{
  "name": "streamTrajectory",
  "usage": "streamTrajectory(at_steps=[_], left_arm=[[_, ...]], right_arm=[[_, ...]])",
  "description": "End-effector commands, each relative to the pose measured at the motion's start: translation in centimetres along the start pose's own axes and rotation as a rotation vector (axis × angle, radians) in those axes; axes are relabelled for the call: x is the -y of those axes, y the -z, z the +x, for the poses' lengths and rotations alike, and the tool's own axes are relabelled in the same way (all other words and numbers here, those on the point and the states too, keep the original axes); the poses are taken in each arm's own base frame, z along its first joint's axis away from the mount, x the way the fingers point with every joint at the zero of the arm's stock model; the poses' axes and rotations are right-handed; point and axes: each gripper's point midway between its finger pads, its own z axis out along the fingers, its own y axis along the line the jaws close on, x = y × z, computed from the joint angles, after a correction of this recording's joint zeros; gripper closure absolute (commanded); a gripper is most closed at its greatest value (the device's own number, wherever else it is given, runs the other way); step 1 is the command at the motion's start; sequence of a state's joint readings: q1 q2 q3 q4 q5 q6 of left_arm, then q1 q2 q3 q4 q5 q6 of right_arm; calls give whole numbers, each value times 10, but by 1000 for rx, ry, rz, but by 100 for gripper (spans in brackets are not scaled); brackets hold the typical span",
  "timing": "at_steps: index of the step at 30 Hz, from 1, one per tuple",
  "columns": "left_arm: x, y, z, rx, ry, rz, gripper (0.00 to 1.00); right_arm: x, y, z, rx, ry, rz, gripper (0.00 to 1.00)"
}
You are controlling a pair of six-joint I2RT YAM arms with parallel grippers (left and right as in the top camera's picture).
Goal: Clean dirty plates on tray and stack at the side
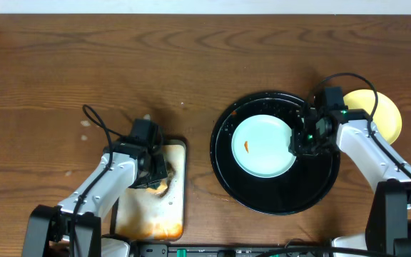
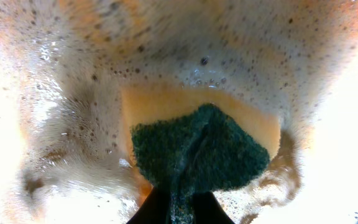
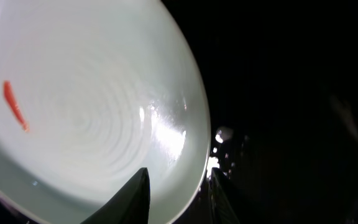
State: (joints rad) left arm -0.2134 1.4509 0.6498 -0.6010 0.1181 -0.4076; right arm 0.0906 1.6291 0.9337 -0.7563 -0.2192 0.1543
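Note:
A pale light-blue dirty plate (image 1: 262, 145) with a small orange smear (image 3: 14, 106) lies in the round black tray (image 1: 277, 196). My right gripper (image 1: 296, 143) is at the plate's right edge. In the right wrist view the plate (image 3: 92, 106) fills the left side, and the gripper (image 3: 179, 199) is open, one finger over the plate, the other just outside its rim above the tray (image 3: 291, 124). A pale yellow plate (image 1: 384, 114) lies on the table right of the tray. My left gripper (image 2: 180, 208) is shut on a green-and-yellow sponge (image 2: 197, 146).
A rectangular rusty metal pan (image 1: 155, 214) with soapy foam sits at the front left, and the left gripper (image 1: 155, 175) presses the sponge into it. Foam (image 2: 73, 124) surrounds the sponge. Brown wooden table (image 1: 120, 64) spreads all around.

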Motion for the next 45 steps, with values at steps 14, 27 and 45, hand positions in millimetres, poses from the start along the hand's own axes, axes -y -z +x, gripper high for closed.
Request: streamTrajectory(at_steps=[14, 27, 45], left_arm=[[39, 84, -48, 50, -130, 30, 92], [187, 111, -65, 190, -306, 385, 93], [292, 13, -18, 20, -421, 362, 93]], right_arm=[[8, -21, -15, 138, -18, 10, 95], [13, -24, -15, 152, -71, 28, 99], [13, -25, -11, 134, -73, 31, 99]])
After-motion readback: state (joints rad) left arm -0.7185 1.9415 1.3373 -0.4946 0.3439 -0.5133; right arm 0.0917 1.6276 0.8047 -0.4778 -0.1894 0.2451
